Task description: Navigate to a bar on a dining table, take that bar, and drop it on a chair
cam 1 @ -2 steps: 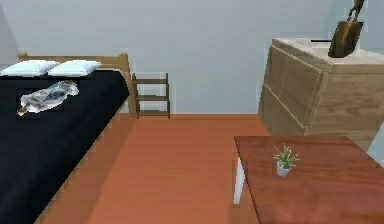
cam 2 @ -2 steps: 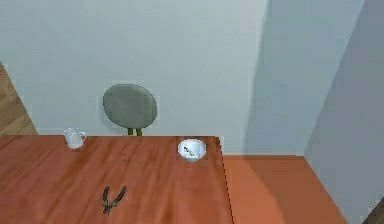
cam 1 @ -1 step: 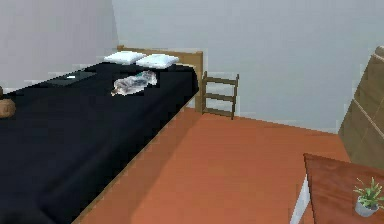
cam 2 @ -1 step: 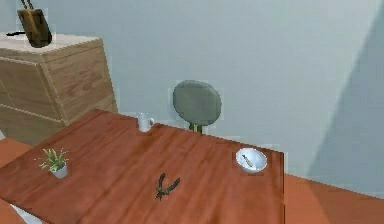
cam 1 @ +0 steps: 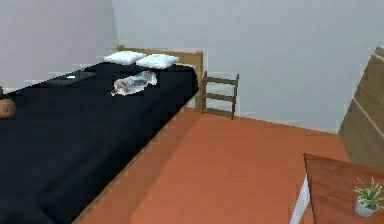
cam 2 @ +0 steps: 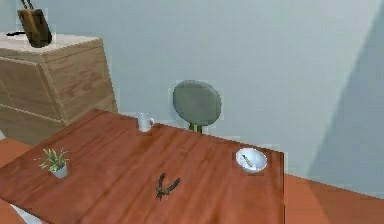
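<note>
Wood table point(cam 2: 215, 185) with four small things on it, plus one grey-green chair point(cam 2: 196, 103) tucked at its far edge

Counting what's on the table: one potted plant point(cam 2: 54, 161) near the left corner, one white mug point(cam 2: 145, 122) at the far edge, one white bowl point(cam 2: 251, 160) toward the far right corner, and one small dark forked thing point(cam 2: 168, 185) by the near edge. Can't tell which of them, if any, is the bar. One wooden dresser point(cam 2: 55, 80) stands past the left corner. Looking ahead there's one bed point(cam 1: 70, 130) with two pillows point(cam 1: 157, 61), one wooden shelf rack at its head end, and orange floor point(cam 1: 220, 170) in between. Tool state: honestly can't tell.
</note>
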Robot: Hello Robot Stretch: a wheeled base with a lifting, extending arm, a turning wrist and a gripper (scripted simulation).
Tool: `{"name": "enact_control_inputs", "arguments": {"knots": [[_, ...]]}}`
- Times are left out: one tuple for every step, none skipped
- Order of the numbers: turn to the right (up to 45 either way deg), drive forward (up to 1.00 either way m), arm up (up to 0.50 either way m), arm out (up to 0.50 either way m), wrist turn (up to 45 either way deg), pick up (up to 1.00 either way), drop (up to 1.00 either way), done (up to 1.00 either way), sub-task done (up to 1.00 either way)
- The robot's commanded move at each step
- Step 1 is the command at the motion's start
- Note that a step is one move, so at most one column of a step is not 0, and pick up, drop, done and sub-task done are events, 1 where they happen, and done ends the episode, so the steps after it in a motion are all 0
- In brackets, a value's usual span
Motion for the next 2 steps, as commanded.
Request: {"name": "enact_control_inputs", "arguments": {"knots": [[0.0,0.0,0.22,0.0,0.0,0.0,0.0,0.0,0.0],[0.0,0.0,0.0,0.3,0.0,0.0,0.0,0.0,0.0]]}}
